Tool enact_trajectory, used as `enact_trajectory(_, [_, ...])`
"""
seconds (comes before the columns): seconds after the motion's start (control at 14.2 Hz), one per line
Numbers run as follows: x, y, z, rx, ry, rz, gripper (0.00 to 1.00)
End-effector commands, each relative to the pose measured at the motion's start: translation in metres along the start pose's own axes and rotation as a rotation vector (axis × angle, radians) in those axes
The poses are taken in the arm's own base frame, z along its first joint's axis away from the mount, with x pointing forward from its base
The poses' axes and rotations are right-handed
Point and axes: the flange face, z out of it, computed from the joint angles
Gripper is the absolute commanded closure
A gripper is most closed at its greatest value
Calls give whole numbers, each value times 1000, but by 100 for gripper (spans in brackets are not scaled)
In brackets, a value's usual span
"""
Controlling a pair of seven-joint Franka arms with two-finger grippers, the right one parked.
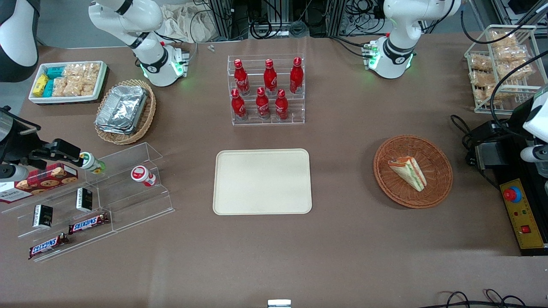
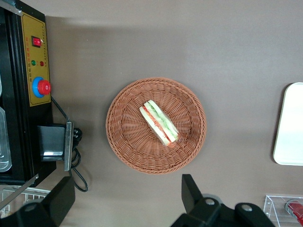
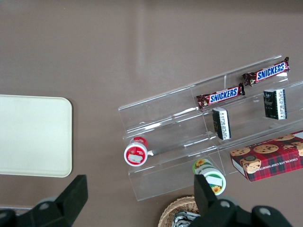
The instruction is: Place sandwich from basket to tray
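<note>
Sandwich [image 1: 407, 171], a small triangular wedge of white bread with orange-red and green filling under clear wrap, lies on its side in the round reddish-brown woven wicker basket [image 1: 436, 159], near the basket's middle. The basket stands on the brown desk [image 1: 342, 248] toward the working arm's end, well apart from the flat cream-beige rectangular tray [image 1: 262, 181] with rounded corners, which is bare.

The tool [image 2: 128, 201] hangs high above the desk, beside the basket rather than over the sandwich; its two black fingers [image 2: 191, 191] stand spread wide, holding nothing.

Handling, as judged: the wedge is likely light and soft, and the wrap slippery. A hard squeeze would crush the bread or push out the filling. Hold is best taken across the two bread faces near the thick middle, with gentle pressure.

The left wrist view shows the filling layers edge-on and the sandwich's diagonal lie, plus only one rim of the tray. The front view shows the whole tray and the gap between it and the basket, but only part of the tool.
</note>
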Motion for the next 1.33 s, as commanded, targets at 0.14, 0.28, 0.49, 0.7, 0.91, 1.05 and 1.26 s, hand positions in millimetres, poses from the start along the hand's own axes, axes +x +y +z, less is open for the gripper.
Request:
enact_trajectory(0.14, [-1,1,5,-13,-6,-20,0])
enact_trajectory(0.28, [1,3,18,-17,-42,-53,0])
enact_trajectory(0.49, [-9,25,65,-9,-76,-126,0])
enact_trajectory(0.7, [-17,44,119,-52,-121,-200,0])
enact_trajectory(0.91, [-38,47,159,-48,-114,-277,0])
enact_trajectory(1.05, [-51,45,190,-49,-86,-347,0])
enact_trajectory(1.26, [-58,46,234,-49,-75,-449,0])
